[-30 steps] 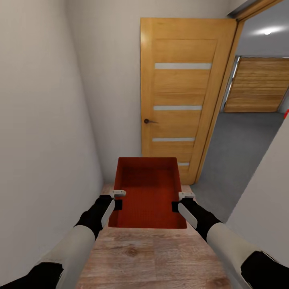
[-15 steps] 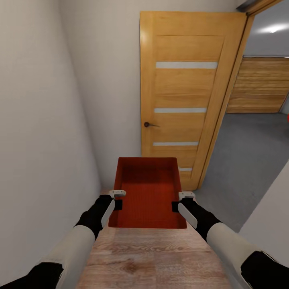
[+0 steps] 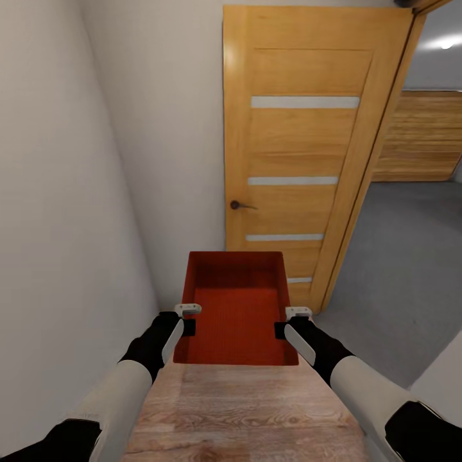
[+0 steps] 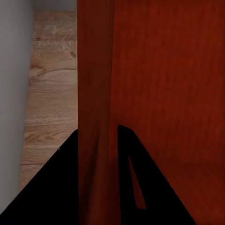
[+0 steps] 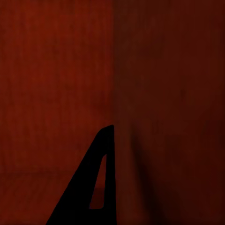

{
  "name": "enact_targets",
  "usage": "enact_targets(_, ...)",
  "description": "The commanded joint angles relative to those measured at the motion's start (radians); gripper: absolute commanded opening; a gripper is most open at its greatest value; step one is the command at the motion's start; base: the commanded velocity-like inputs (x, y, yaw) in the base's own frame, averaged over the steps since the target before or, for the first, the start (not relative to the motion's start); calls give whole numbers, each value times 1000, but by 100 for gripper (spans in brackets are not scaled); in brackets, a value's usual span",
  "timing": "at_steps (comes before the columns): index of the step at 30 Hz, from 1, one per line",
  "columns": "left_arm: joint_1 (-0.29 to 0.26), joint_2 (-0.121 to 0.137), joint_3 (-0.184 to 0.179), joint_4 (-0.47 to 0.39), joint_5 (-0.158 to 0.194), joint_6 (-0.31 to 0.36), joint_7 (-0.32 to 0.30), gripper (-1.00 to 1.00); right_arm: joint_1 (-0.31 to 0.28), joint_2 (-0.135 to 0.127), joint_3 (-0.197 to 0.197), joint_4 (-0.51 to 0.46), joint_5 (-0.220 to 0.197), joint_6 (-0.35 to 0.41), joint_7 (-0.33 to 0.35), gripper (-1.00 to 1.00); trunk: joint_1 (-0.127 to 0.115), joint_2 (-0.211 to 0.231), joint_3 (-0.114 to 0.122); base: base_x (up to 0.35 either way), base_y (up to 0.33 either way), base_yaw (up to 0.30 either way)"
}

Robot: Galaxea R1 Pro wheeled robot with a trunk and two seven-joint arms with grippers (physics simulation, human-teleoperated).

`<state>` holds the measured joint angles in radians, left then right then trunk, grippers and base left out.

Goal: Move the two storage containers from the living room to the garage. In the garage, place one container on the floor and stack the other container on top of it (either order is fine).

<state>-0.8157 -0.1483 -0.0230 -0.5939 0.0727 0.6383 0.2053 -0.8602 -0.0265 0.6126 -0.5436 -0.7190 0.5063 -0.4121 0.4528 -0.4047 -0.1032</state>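
Red-orange storage container (image 3: 237, 308) held over wood-plank floor (image 3: 244, 410) w/ L gripper (image 3: 187, 319) & R gripper (image 3: 283, 322) apparently clamped on its side walls, open door (image 3: 298, 154) ahead.

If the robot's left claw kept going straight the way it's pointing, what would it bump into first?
The left gripper is already pinching the storage container's side wall. Straight ahead, beyond the box, it would probably meet the white wall.
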Motion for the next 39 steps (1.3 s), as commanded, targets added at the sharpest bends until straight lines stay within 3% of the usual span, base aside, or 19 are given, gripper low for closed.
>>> enact_targets(1, 0, 1, 0, -1, -4, 8, 11, -100, -2, -56, -50, -2, 49, -23, -16, -100, 1, -2, -2, 213, 0, 0)
enact_targets(39, 0, 1, 0, -2, -4, 8, 10, -100, -2, -57, -50, -1, 49, -23, -15, -100, 1, -2, -2, 22, 0, -3)
